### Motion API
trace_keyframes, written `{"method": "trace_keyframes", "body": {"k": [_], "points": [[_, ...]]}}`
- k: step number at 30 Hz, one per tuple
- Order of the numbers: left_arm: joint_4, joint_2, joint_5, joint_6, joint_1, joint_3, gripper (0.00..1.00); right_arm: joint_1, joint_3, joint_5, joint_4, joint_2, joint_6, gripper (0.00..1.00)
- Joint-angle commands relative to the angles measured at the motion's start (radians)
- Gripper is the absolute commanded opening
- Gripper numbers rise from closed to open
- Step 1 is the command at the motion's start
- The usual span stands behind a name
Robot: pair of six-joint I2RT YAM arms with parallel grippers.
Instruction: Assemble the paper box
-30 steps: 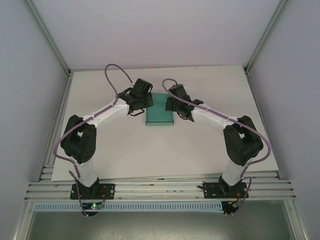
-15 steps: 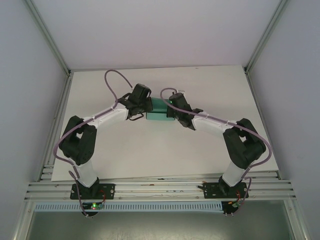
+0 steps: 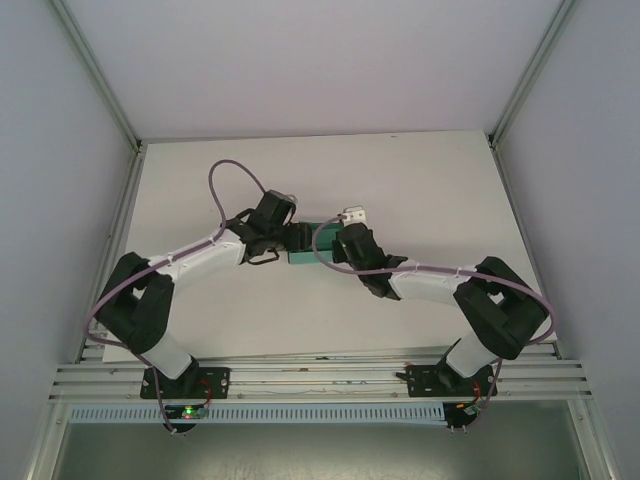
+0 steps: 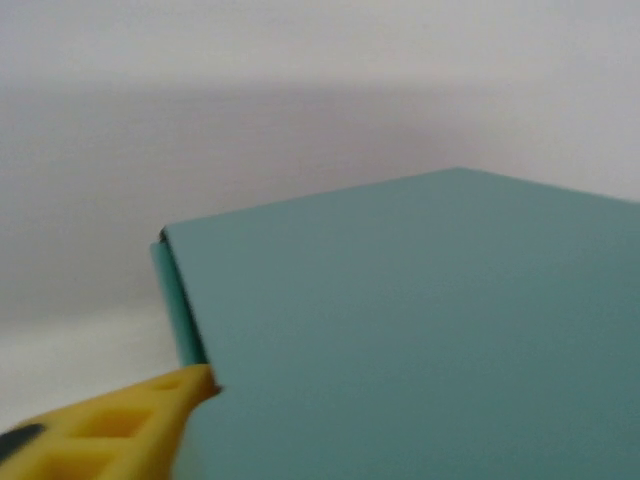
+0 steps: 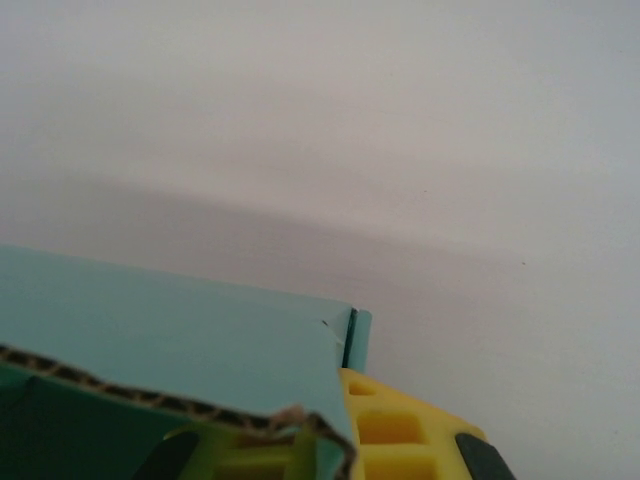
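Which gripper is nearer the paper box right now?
Right, narrowly. The right gripper sits at the right end of the paper box, card overlapping its fingers; the left gripper sits at the left end, one fingertip touching its edge.

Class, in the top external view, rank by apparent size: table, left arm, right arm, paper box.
1. table
2. left arm and right arm, too alike to rank
3. paper box, partly hidden

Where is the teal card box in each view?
Top external: teal-green card box mid-picture, slightly left of centre.
Left wrist: lower right, close up.
Right wrist: lower left, torn edge showing.
Shared landmark: white tabletop.
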Motion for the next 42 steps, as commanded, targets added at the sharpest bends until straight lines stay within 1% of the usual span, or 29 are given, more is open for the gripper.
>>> {"method": "trace_keyframes", "body": {"k": [1,2,3,4,5,8,14,17,20,24,26,31,36,38,39,42], "points": [[-0.056,-0.084,0.005,0.015,-0.017,0.011,0.74,0.03,-0.043,-0.008,0.01,0.005,-0.031,0.0],[-0.081,-0.101,-0.005,0.009,-0.018,0.017,0.82,0.035,-0.045,-0.002,0.013,0.009,-0.031,0.0],[-0.108,-0.118,-0.016,0.006,-0.017,0.023,0.86,0.038,-0.044,0.001,0.012,0.013,-0.031,0.0],[-0.135,-0.136,-0.024,0.005,-0.018,0.029,0.96,0.044,-0.045,0.011,0.014,0.016,-0.035,0.0],[-0.154,-0.154,-0.025,0.001,-0.017,0.032,1.0,0.052,-0.044,0.023,0.016,0.018,-0.041,0.0],[-0.201,-0.192,-0.03,-0.008,-0.018,0.043,1.0,0.063,-0.039,0.026,0.014,0.031,-0.052,0.0],[-0.339,-0.215,-0.184,-0.123,-0.001,0.105,1.0,0.085,-0.059,0.039,0.022,0.026,-0.077,0.0],[-0.371,-0.207,-0.193,-0.161,0.038,0.13,1.0,0.091,-0.065,0.038,0.02,0.032,-0.086,0.0],[-0.37,-0.188,-0.153,-0.192,0.065,0.113,1.0,0.112,-0.072,0.054,0.027,0.032,-0.111,0.0],[-0.276,-0.14,-0.018,-0.243,0.087,0.022,1.0,0.13,-0.076,0.077,0.015,0.029,-0.119,0.0],[-0.234,-0.117,0.018,-0.264,0.088,-0.018,1.0,0.135,-0.08,0.068,0.008,0.023,-0.111,0.0],[-0.169,-0.099,0.053,-0.316,0.087,-0.109,0.9,0.155,-0.098,0.05,-0.018,0.005,-0.092,0.0],[-0.108,-0.117,0.032,-0.339,0.087,-0.186,0.85,0.172,-0.11,0.006,-0.059,-0.018,-0.074,0.05],[-0.075,-0.111,0.032,-0.344,0.087,-0.207,0.84,0.183,-0.121,-0.005,-0.08,-0.033,-0.073,0.09],[-0.07,-0.103,0.03,-0.344,0.087,-0.211,0.81,0.187,-0.128,-0.01,-0.083,-0.045,-0.075,0.13],[-0.067,-0.077,0.018,-0.336,0.088,-0.213,0.79,0.188,-0.158,-0.033,-0.08,-0.093,-0.083,0.2]]}}
